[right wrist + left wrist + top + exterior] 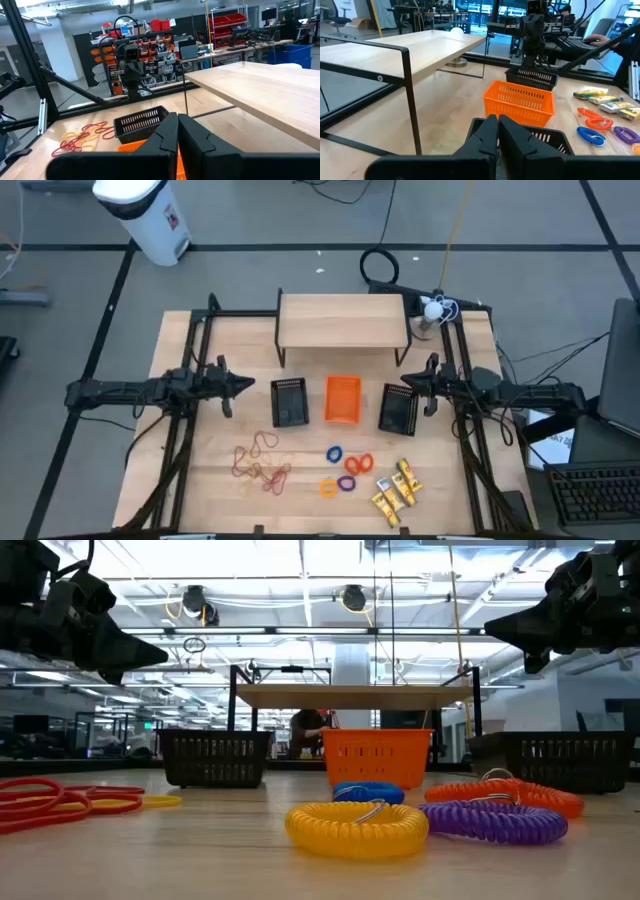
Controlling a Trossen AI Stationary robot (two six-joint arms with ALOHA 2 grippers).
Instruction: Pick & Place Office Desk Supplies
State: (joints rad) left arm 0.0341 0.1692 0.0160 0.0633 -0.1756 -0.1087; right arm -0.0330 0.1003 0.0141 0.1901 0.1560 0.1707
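Above the table, left tool [247, 386] closed, right tool [412, 388] closed, both apparently empty

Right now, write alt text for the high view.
Two dark arms hover shut over a wooden table: left gripper, right gripper. Between them sit two black mesh trays and an orange tray; rubber bands, coiled rings and yellow pieces lie below.

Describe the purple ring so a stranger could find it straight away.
Start at the orange tray in the table's middle, between two black trays. Nearer the front edge lies a cluster of coiled rings; the purple ring sits between the orange ring and the yellow pieces, the only purple one.
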